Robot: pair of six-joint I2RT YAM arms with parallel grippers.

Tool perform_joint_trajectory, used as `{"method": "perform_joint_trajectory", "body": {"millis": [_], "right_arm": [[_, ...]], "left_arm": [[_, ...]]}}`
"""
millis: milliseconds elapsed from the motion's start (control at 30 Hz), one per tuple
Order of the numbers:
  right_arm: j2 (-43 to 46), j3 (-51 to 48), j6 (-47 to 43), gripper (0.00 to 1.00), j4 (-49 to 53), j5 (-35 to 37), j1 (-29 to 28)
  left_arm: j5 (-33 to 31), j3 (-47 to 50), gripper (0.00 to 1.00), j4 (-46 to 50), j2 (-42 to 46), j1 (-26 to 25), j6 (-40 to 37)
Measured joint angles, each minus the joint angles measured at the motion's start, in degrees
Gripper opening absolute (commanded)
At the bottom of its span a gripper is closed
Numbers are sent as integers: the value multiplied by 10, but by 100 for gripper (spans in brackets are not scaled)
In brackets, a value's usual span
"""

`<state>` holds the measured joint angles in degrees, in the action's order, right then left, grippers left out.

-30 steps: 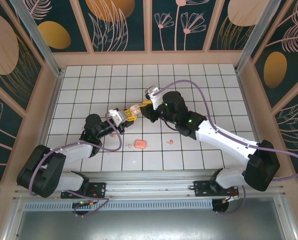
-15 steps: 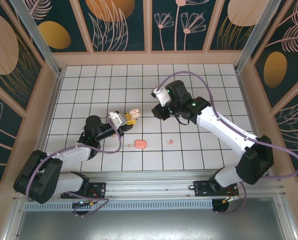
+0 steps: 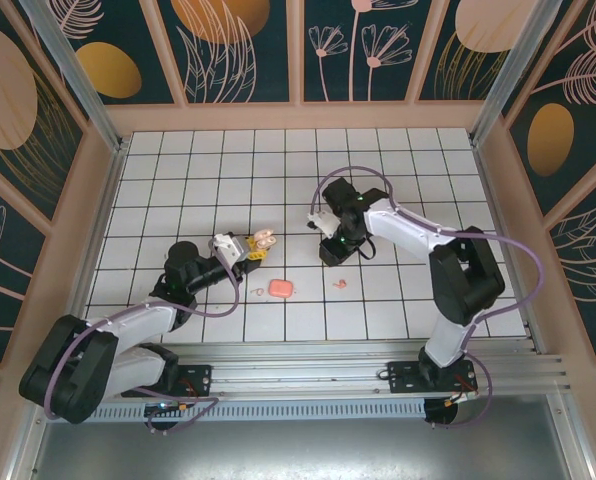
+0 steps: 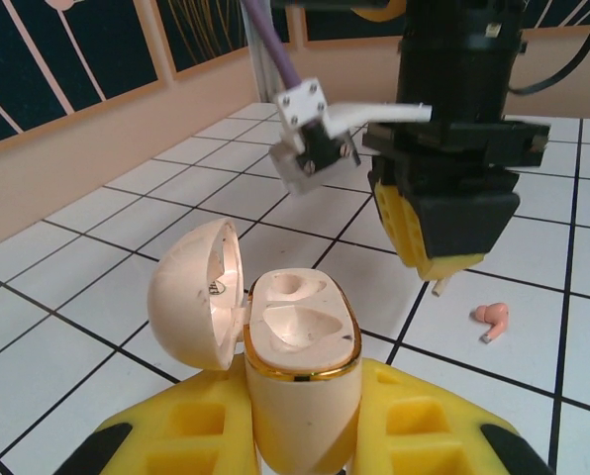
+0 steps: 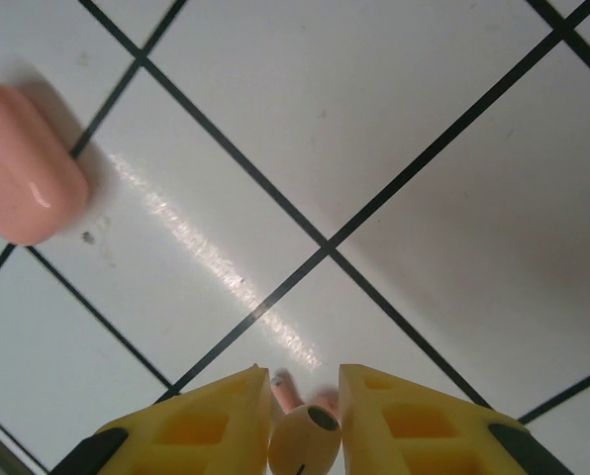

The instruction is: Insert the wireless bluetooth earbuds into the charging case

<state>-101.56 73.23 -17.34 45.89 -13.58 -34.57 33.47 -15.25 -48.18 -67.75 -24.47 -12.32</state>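
Above a white gridded desk (image 3: 178, 170), your left jaws clamped the open charging case (image 4: 300, 386); your right jaws pinched an earbud (image 5: 305, 447), which they were lowering towards the desk, away from the case.

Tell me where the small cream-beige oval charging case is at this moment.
The cream-beige oval charging case is left of centre in the top view, held lid-open in the left gripper, with the salmon-pink rounded piece just lower-right of it.

- Top external: overhead from behind, whole counter (image 3: 428, 170).
- Left wrist: low, close, facing the right gripper (image 4: 440, 265).
- Right wrist: close, straight down onto that counter.
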Motion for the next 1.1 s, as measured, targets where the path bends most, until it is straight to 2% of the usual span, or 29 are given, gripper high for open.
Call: {"method": "perform_joint_trajectory", "body": {"millis": [200,400,567,733,867,1100], "right_arm": [[-56,32,-23,25,1,3,4],[-71,47,-17,26,0,14,6],[-63,45,40,32,1,21,22],[-15,16,109,37,20,39,48],[2,-16,154,38,22,39,77],[-27,-29,195,38,19,28,74]], "left_arm": [[-6,0,7,0,0,0,6],[-6,0,7,0,0,0,11],[-8,0,7,0,0,0,14],[-8,0,7,0,-5,0,15],[-8,0,7,0,-9,0,21],[-8,0,7,0,-12,0,30]]}}
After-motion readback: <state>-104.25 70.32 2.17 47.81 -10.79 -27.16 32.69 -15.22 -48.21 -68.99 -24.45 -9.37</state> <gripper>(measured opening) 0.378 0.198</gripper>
